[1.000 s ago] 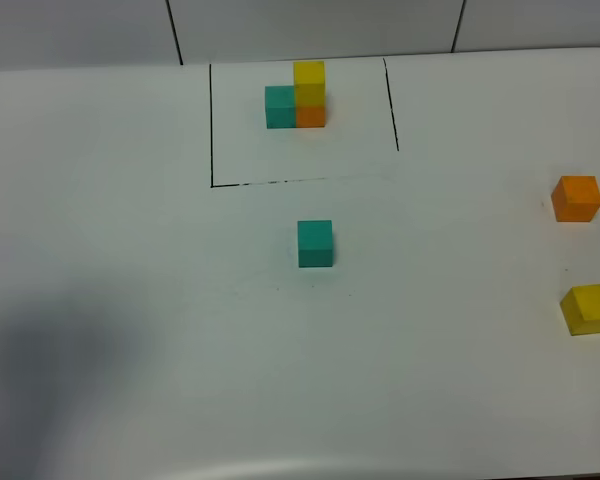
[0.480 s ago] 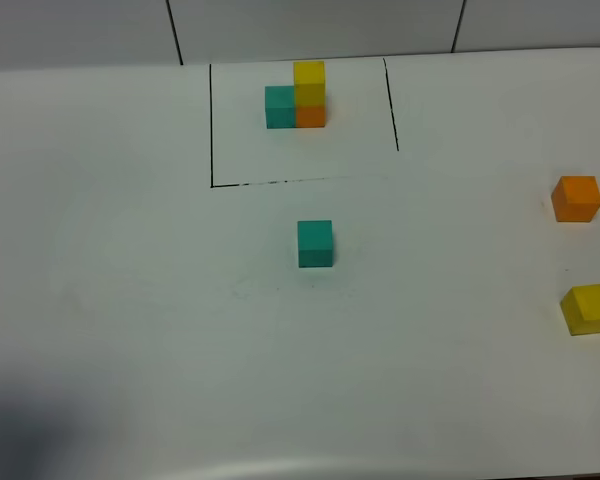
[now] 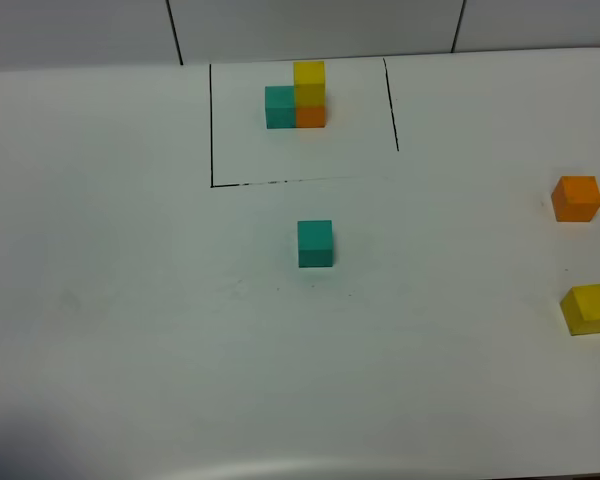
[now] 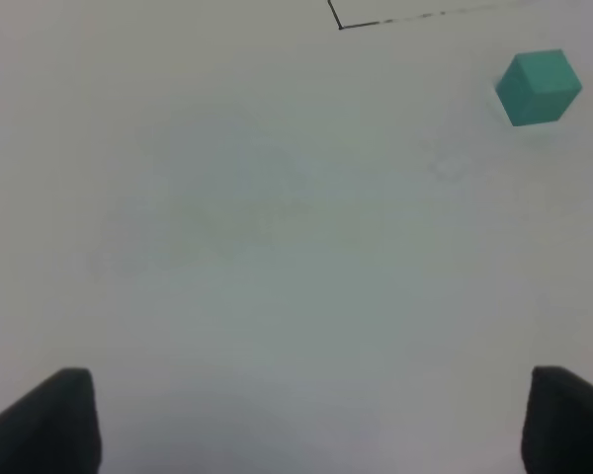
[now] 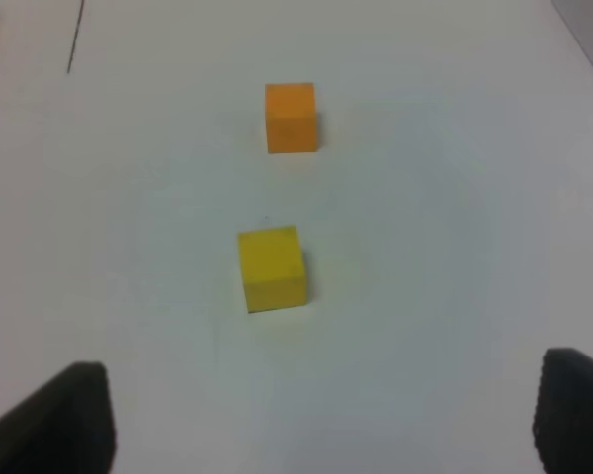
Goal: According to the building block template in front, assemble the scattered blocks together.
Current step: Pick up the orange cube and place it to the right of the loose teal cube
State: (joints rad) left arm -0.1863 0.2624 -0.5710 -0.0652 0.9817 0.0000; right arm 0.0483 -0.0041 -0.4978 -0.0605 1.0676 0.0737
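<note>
We log the left tool (image 4: 306,425) spread wide and empty over the desk (image 3: 120,300). The template (image 3: 298,97) stands at the far middle, with the teal cube (image 3: 315,243) nearer to us. The orange cube (image 3: 577,198) and yellow cube (image 3: 590,308) lie far right, apart. The right tool (image 5: 321,420) is wide and empty.

Bare surface (image 3: 130,330) lies all round the teal cube (image 3: 315,244); the orange cube (image 3: 577,198) and yellow cube (image 3: 590,308) (a gap between them) stand at its right edge.
</note>
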